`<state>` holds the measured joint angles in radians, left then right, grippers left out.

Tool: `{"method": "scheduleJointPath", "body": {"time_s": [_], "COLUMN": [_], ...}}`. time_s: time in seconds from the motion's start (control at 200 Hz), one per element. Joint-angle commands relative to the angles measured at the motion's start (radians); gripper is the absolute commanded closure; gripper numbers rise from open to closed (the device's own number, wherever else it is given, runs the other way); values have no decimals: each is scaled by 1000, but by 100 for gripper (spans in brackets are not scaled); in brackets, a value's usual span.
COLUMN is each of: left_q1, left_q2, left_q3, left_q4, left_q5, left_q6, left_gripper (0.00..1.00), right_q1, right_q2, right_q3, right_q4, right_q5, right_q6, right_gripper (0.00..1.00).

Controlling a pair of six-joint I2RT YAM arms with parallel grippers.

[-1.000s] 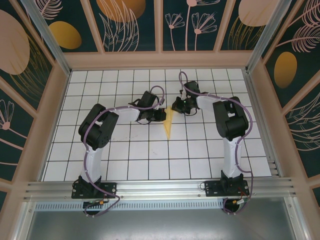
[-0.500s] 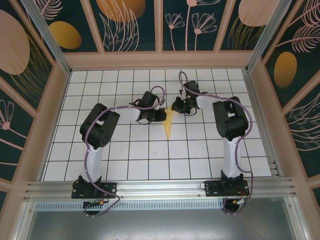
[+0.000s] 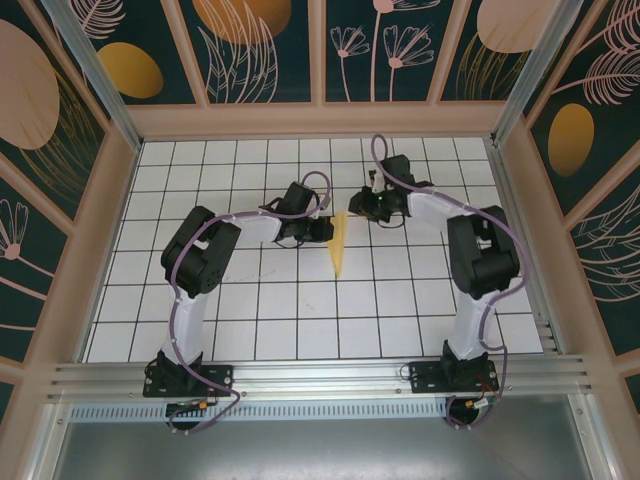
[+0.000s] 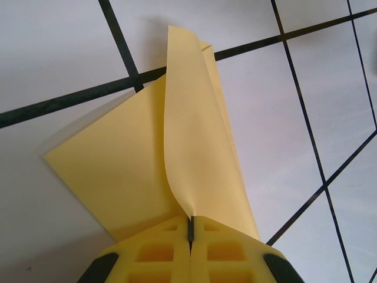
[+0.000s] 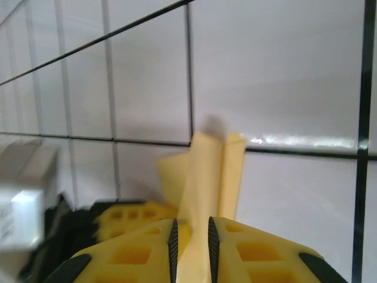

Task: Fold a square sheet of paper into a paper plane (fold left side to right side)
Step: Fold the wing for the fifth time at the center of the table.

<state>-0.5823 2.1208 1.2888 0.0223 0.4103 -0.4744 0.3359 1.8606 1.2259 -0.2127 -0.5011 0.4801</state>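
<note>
both arms bend inward toward the paper plane (image 3: 339,242). left gripper (image 4: 190,234) is clamped on its left edge; right gripper (image 5: 192,236) is raised clear of its far end, jaws slightly parted.

The paper plane (image 3: 338,245) lies on the table (image 3: 250,320) just past centre, tip toward 6 o'clock, wide end toward 12. The left gripper (image 3: 324,232) sits at its 9 o'clock, touching it. The right gripper (image 3: 353,208) is at its 1 o'clock, raised clear of the wide end.
</note>
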Motion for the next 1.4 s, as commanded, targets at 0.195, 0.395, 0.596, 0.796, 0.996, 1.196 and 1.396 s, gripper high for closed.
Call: {"method": "scheduleJointPath", "body": {"time_s": [0.195,0.395,0.596,0.796,0.996,1.196,1.396], "left_q1": [7,6,6,6,6,7,6], "left_q2": [56,57,59,62,62,62,61], "left_q3": [-2,-4,-1,3,3,6,4], "left_q4": [-26,-27,-29,-28,-30,-32,-32], "left_q5": [-54,-70,-71,-71,-71,-71,-71], "left_q6": [5,2,2,2,2,2,2], "left_gripper": [94,95,95,95,95,95,95], "right_q1": [144,204,205,217,227,229,231], "right_q2": [-238,-243,-189,-154,-121,-108,-90], "right_q3": [-386,-494,-484,-479,-459,-454,-443], "right_q4": [225,363,405,418,421,411,400], "right_q5": [-166,-152,-158,-156,-161,-153,-152], "right_q6": [185,267,272,272,268,262,256], "right_gripper": [81,82,82,82,82,82,82]}}
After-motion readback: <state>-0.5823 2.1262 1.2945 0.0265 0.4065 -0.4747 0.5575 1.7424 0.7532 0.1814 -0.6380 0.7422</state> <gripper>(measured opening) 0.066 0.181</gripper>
